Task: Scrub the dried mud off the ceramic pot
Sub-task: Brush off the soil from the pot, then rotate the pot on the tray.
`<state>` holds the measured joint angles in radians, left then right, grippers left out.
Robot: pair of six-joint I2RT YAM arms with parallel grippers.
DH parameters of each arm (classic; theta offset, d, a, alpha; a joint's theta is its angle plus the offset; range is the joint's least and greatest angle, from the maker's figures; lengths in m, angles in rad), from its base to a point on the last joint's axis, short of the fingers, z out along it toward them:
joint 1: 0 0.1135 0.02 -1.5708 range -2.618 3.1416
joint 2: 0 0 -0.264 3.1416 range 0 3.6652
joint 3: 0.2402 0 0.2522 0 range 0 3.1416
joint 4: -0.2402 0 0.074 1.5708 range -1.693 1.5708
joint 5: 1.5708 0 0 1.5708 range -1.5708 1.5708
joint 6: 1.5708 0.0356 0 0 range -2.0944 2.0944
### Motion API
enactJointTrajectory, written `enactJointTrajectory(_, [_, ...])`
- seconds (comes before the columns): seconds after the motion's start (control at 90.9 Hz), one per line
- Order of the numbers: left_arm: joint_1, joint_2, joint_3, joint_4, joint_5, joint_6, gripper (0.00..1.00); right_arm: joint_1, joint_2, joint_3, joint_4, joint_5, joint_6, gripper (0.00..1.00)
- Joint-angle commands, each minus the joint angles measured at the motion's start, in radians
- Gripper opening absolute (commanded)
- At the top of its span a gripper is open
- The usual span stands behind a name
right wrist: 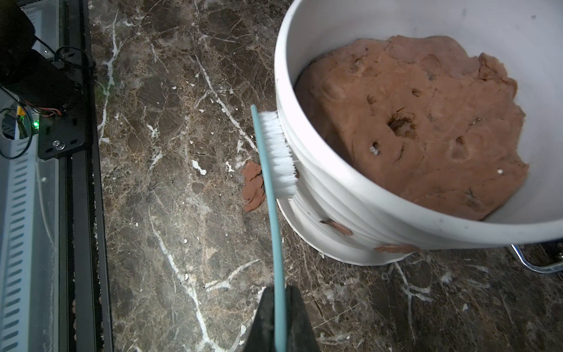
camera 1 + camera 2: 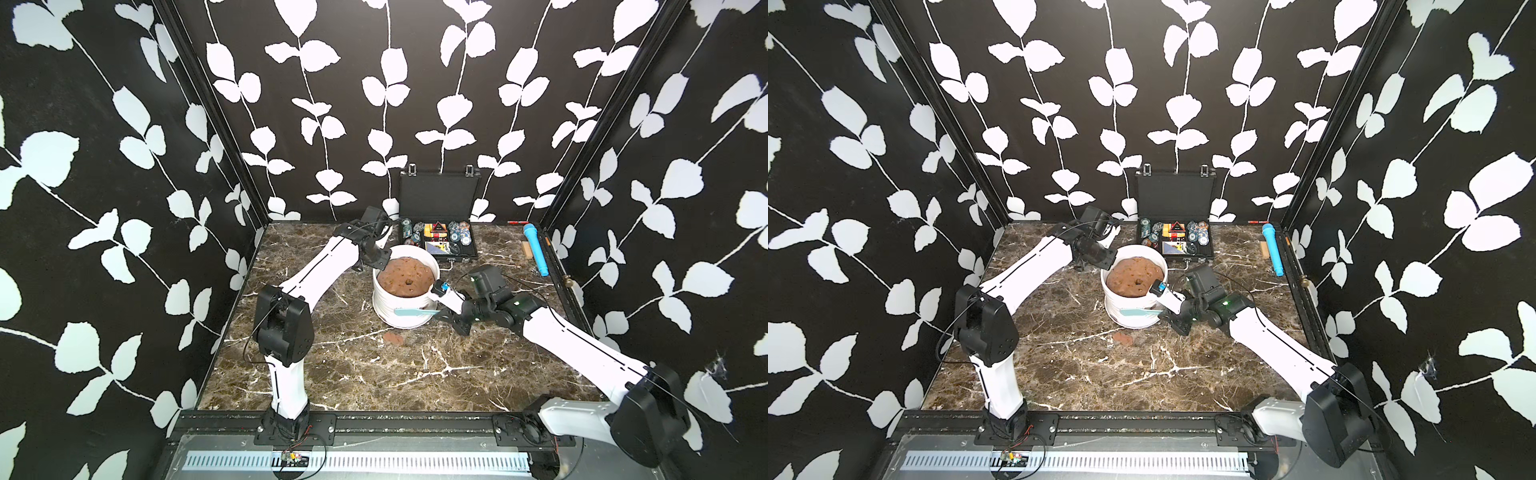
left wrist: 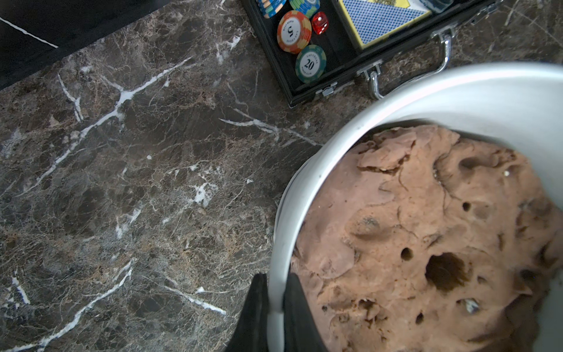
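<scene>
Starts at nine o'clock of the desk [image 2: 332,374] with the left gripper [image 3: 275,285]: jaws shut narrow on the rim of the ceramic pot [image 1: 335,189], one finger outside the wall, one inside beside the big brown mound [image 3: 411,228], at about ten o'clock of the rim. Seems meant as an anchor, to stop the pot sliding or turning under sideways brush pressure.

Sits at the desk's centre, upright, ribbed wall facing six o'clock. Just off that wall at six o'clock, on the desk, one loose flake of the dried mud [image 1: 253,186], apart from the pot. Across the same wall, a teal-handled brush [image 1: 278,152], bristles pressed flat on the upper ribs, handle running off toward four o'clock.

Shows more mud low on the wall nearer the right arm: two patches below the bristles as placed. Likely calls for a lower stroke next.

Ends at four o'clock with the right gripper [image 1: 280,294]: jaws closed on the thin handle, far from the head, probably for reach round the curve at some cost in pressure.

Behind, at twelve to one o'clock, an open case of chips [image 2: 436,241], uninvolved.
</scene>
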<state>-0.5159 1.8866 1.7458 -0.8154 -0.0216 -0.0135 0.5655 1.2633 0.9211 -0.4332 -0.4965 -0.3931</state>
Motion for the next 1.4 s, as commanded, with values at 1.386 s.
enactJointTrajectory(1.386, [0.008,0.121,0.272,-0.187,-0.036,0.175,0.26,-0.035,-0.121,0.018,-0.064,-0.130,0.050,0.00])
